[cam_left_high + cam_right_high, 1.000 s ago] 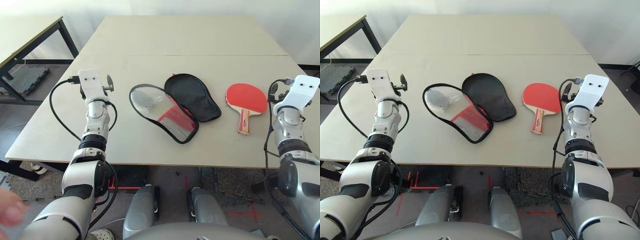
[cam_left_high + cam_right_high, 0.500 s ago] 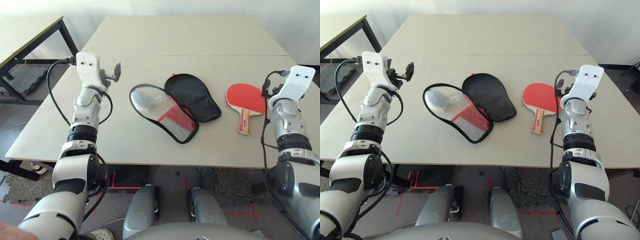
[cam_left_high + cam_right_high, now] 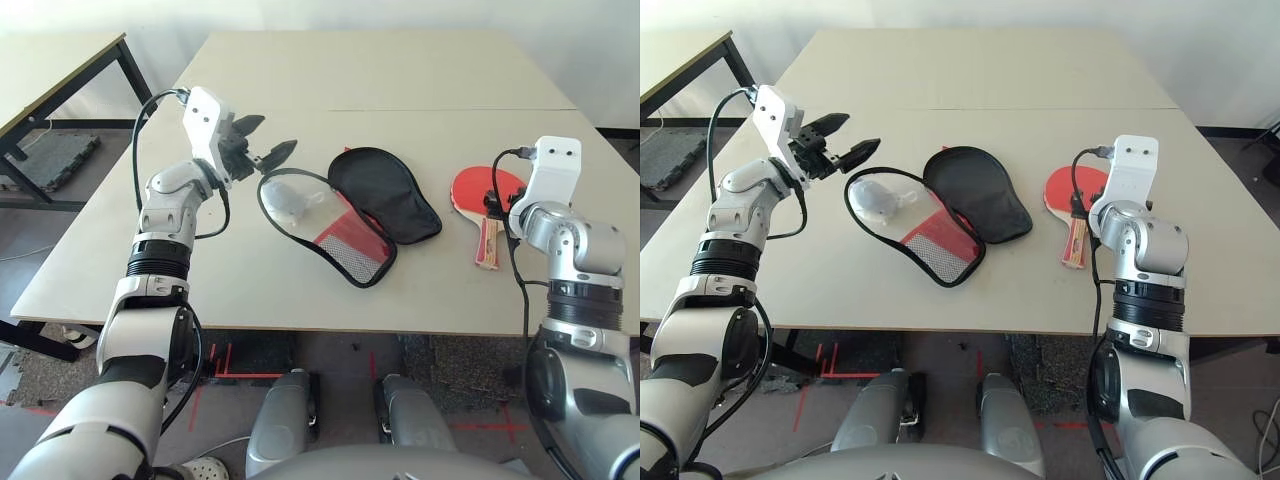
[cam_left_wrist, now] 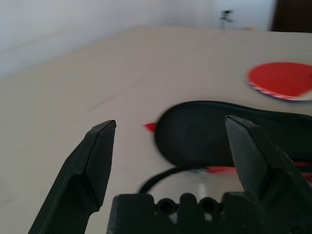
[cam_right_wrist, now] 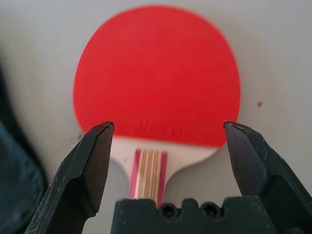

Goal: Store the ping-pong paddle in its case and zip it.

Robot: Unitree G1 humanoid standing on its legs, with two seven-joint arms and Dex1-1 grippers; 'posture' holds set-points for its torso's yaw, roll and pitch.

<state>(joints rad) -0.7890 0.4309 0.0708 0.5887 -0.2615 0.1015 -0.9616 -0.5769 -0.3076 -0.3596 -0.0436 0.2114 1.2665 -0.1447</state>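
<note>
The case [image 3: 352, 222] lies open in the middle of the table, its black-lined flap [image 3: 385, 193] folded back. Red fabric and black mesh show at its near end, and a clear plastic window with a pale shape under it fills the left half. My left gripper [image 3: 268, 140] hangs open just left of the case, pointing at it, with nothing between its fingers. The ping-pong paddle [image 5: 157, 73] lies red face up to the right of the case, handle [image 5: 148, 171] toward the front edge. My right gripper [image 5: 168, 129] hovers open over the neck of the handle, one finger on each side.
A second table [image 3: 55, 65] with black legs stands at the back left. A seam [image 3: 450, 109] crosses the table behind the objects. Bare tabletop lies in front of the case and behind it. Black cables loop beside both forearms.
My left arm swung right and forward, bringing its gripper up to the case's left end. My right arm turned inward and down over the paddle's handle. Both grippers stayed open.
</note>
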